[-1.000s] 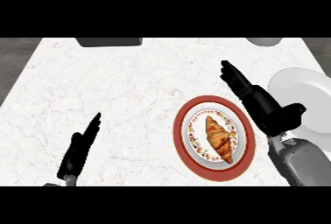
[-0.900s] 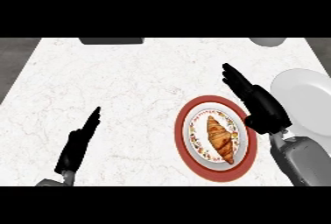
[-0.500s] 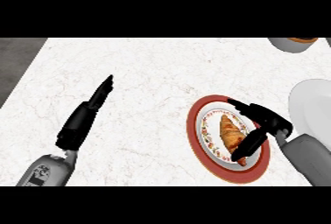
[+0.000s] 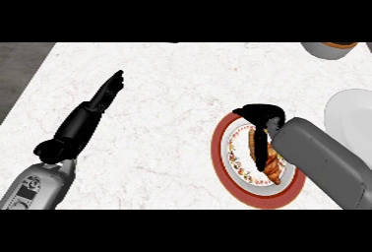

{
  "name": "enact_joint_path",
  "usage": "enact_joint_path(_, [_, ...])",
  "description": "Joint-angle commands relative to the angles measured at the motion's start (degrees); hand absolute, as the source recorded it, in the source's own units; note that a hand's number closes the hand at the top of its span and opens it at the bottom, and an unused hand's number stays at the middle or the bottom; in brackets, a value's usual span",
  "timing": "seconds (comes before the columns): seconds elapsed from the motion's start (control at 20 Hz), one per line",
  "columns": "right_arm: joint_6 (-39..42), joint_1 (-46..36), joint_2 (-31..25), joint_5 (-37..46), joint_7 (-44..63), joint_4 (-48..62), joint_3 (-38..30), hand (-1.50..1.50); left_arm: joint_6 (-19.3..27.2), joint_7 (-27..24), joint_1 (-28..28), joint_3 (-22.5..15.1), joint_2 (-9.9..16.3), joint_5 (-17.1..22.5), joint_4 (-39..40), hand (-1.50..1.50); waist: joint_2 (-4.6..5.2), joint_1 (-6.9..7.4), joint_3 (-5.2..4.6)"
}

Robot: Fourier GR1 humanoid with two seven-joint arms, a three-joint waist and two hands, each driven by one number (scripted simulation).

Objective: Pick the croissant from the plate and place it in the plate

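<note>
A golden croissant (image 4: 270,164) lies on a red-rimmed patterned plate (image 4: 221,147) at the counter's right. My right hand (image 4: 260,115) is bent down over it from above. Its fingers are over the plate's far rim, beyond the croissant, and its thumb runs along the pastry's left side. The grey forearm hides the plate's right part and some of the croissant. A plain white plate (image 4: 350,114) sits just right of the red one, partly cut off by the view's edge. My left hand (image 4: 88,114) is at the left above the counter, fingers straight and pointing away from me, holding nothing.
A bowl (image 4: 328,49) with something orange in it stands at the far right corner. The white marble counter (image 4: 174,98) spreads between my two hands. Its left edge (image 4: 35,93) borders a dark floor strip.
My right hand has dropped onto the red plate and its fingers have moved past the croissant to the plate's far rim. The left hand has risen and stretched farther from me. The view has shifted.
</note>
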Motion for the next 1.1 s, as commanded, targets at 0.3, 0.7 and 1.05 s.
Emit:
enact_joint_path(0.3, [12.58,-15.26,18.60,-6.13,19.13,22.39,-5.26,-1.50,-0.34,1.02,2.44,1.74,0.27,-0.21,-1.89,0.00,-0.67,-3.55,0.04])
enact_joint_path(0.7, [21.58,-23.28,19.59,-8.26,21.57,35.21,-4.44,-1.50,-2.14,-1.60,4.46,3.81,1.00,0.77,-1.36,0.00,-0.50,-3.37,-0.02])
enact_joint_path(1.05, [21.13,-29.62,20.32,-5.89,18.27,46.77,-5.37,-1.50,-3.20,0.62,5.06,4.01,1.26,0.67,-4.71,0.00,-0.36,-3.21,0.07])
